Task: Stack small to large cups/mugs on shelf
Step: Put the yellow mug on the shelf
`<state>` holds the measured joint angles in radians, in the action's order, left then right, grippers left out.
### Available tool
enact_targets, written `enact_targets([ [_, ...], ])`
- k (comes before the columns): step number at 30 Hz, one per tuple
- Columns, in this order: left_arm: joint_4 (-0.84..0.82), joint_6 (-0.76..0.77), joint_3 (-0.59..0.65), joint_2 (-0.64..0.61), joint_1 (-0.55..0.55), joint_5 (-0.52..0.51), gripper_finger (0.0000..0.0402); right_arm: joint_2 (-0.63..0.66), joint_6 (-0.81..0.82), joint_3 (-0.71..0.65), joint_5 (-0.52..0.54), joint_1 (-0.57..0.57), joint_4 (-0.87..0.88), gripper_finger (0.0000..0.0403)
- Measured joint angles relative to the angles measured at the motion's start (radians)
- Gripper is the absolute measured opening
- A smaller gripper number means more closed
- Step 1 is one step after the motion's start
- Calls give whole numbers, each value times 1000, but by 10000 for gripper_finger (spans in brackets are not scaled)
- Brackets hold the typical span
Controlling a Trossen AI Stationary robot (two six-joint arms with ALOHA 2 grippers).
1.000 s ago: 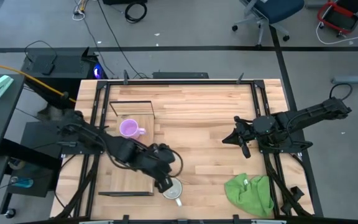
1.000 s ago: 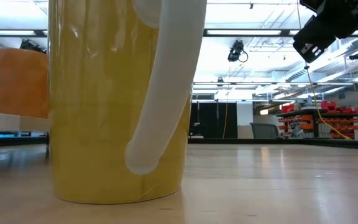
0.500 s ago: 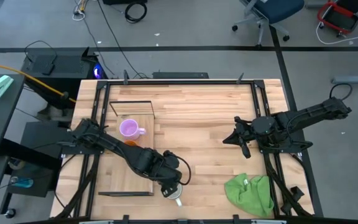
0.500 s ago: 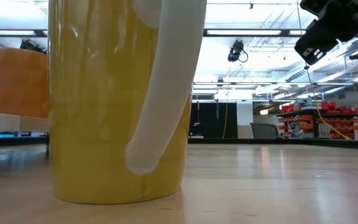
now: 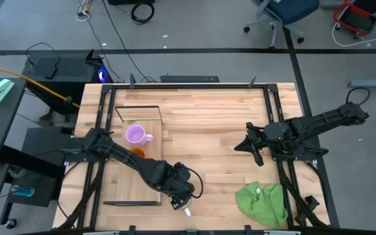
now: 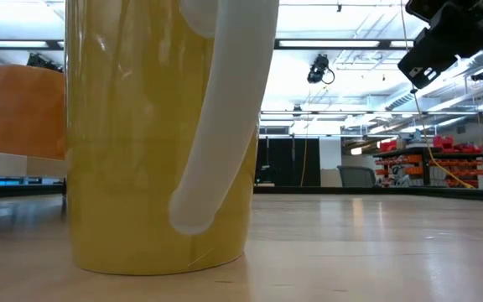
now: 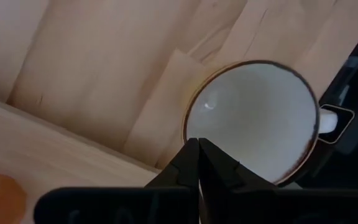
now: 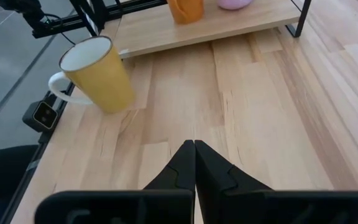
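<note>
A yellow mug with a white inside (image 7: 253, 118) and a white handle (image 6: 225, 109) stands upright on the tabletop near its front edge (image 5: 187, 208), just off the shelf board's near end. My left gripper (image 7: 199, 144) is shut, right above the mug's rim, and covers most of the mug in the high view (image 5: 182, 198). The purple mug (image 5: 136, 135) and the orange mug (image 5: 138, 151) stand on the light-wood shelf (image 5: 136, 186). My right gripper (image 5: 239, 145) is shut and empty, held above the table's right half. My left gripper's shut fingertips (image 7: 191, 152) point down over the mug's rim (image 7: 188, 127) on the side toward the shelf. I cannot tell whether they touch it. The mug stands flat on the table.
A crumpled green cloth (image 5: 263, 202) lies at the front right. The shelf's black wire frame (image 5: 139, 108) stands at its far end. Bare tabletop (image 5: 207, 130) lies between the shelf and my right arm.
My left gripper has come down over the yellow mug. The mug has stayed in place.
</note>
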<state>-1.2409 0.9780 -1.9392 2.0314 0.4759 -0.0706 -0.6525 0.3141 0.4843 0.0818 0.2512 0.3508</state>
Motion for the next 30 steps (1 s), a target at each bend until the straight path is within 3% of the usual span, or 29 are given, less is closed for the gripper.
enact_targets([
  [14, 10, 12, 0, 2, -4, 5, 53, 0, 1, 0, 0, 0, 0, 7],
  [30, -14, 5, 0, 39, -28, 23, 133, -1, 5, 1, 0, 0, 0, 7],
])
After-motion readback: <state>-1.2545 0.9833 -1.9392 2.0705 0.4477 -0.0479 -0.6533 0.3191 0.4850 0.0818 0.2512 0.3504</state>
